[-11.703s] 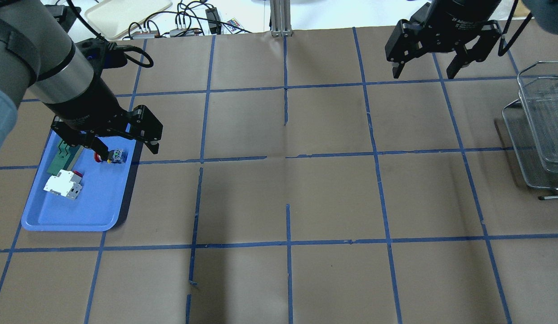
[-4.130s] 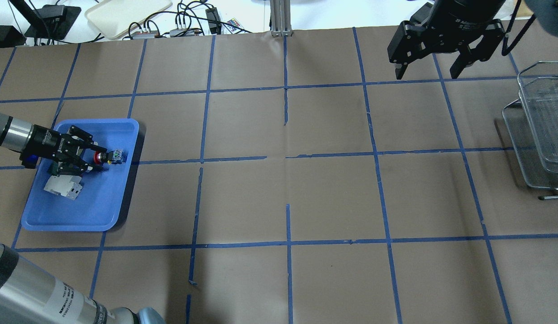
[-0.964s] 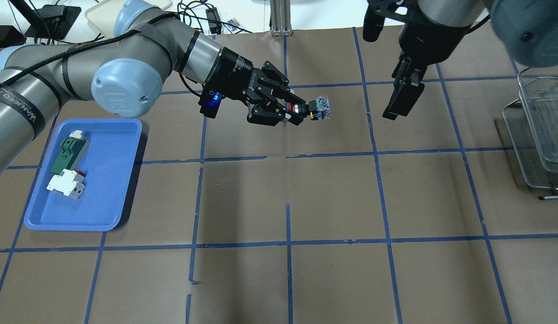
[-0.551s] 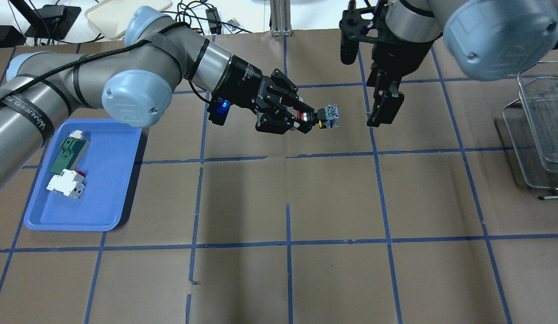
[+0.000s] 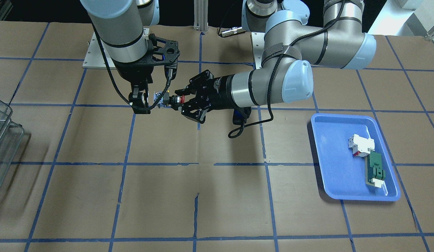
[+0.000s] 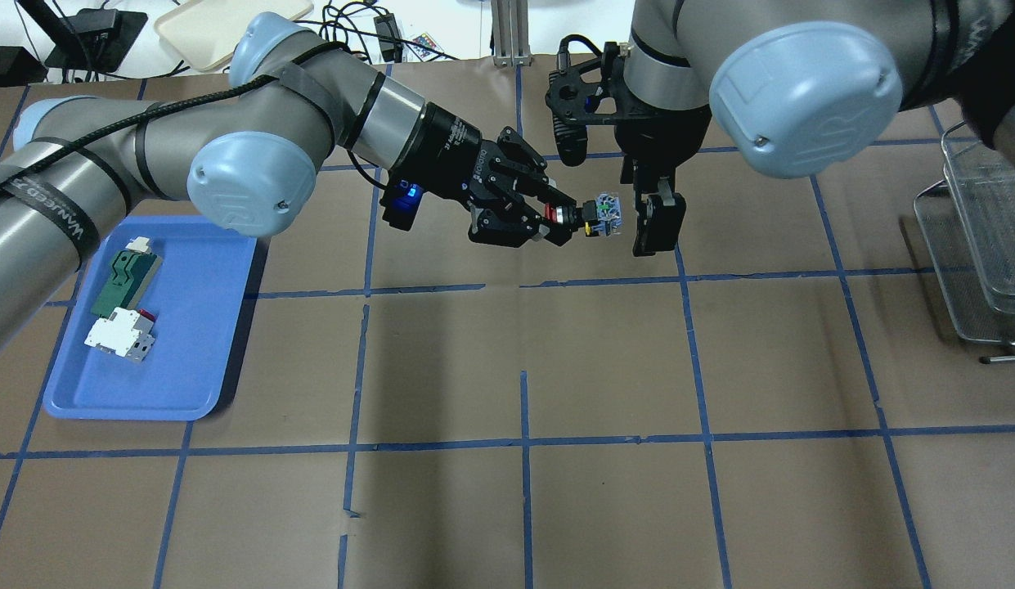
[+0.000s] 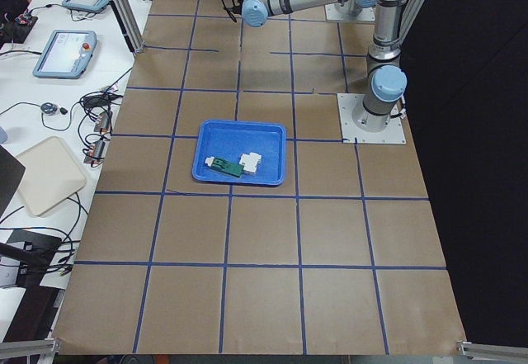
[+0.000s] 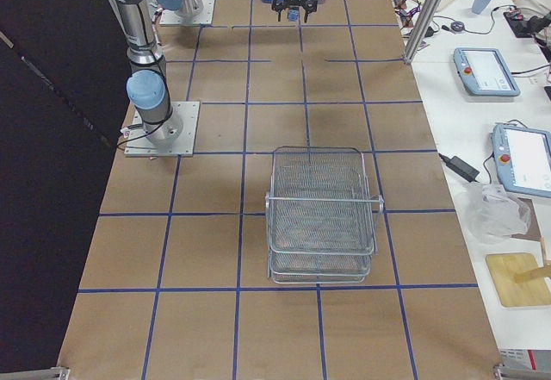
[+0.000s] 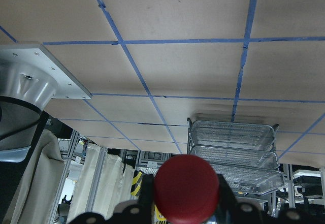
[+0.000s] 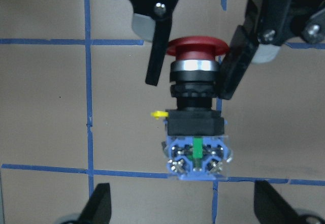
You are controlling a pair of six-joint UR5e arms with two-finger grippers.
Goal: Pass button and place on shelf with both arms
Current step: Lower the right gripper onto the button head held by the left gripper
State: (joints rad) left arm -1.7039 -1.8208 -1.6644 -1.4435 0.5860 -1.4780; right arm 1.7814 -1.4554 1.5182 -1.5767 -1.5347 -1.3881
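Closing in over the last moment, the right gripper (image 6: 657, 236) now hangs just beside the button (image 10: 195, 127), where it stood clearly apart from it before. Its black fingers (image 10: 100, 203) are spread wide, one to each side of the button's rear end, and touch nothing. The left gripper (image 6: 558, 218) has barely shifted. It stays clamped on the button's neck, with one finger pressed on each side of the bright metal ring and black collar just behind the head.

The button lies level in the air, its rear pointing at the right gripper. It has a smooth red domed cap, a shiny ring, a round black body, a square black block with a small yellow tab, and last a blue-and-white block with metal screws and a green strip.

Under the button is the table (image 6: 605, 360), covered in matte brown paper with a grid of blue tape. Well apart from the button, on the left gripper's side, lies the blue plastic tray (image 6: 188, 352), shallow with a raised rim and rounded corners. The button lay there earlier; now the tray holds only a white breaker (image 6: 114, 335) and a flat green part (image 6: 124, 276), touching end to end. Equally far off on the other side stands the shelf (image 8: 323, 225), made of silvery wire mesh in stacked tiers with rounded corners.
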